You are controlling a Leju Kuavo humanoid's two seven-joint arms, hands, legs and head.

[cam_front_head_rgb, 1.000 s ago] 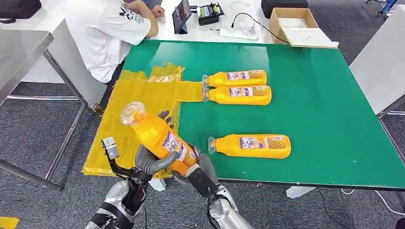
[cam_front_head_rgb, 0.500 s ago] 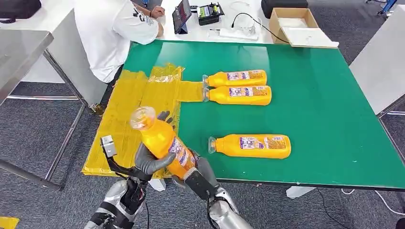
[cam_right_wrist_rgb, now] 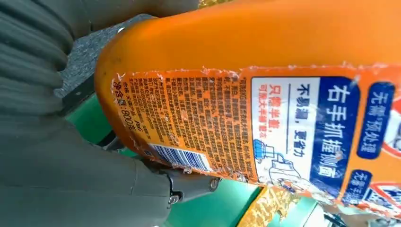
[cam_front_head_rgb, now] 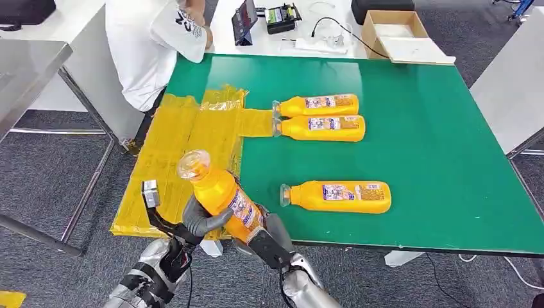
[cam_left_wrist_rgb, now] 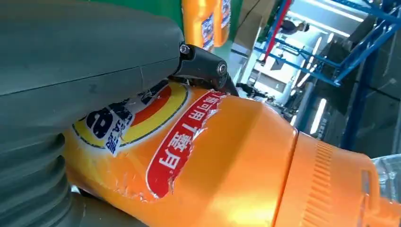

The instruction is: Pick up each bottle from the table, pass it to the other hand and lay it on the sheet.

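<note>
An orange bottle with a clear cap is tilted, cap up and away from me, over the table's near edge. My left hand wraps its middle, and my right hand grips its base. Up close, the left wrist view has the bottle under my left hand's thumb, and the right wrist view has the label side of the bottle against my right hand. The yellow sheet covers the table's left end. Three more orange bottles lie on the green table: two side by side, one nearer.
A person in a white shirt sits at the table's far left corner. A cardboard box and a tablet stand on the white desk behind. A grey table lies to the left, a white one to the right.
The held bottle has shifted a little to the right and down with both hands on it. The person has shifted to the right.
</note>
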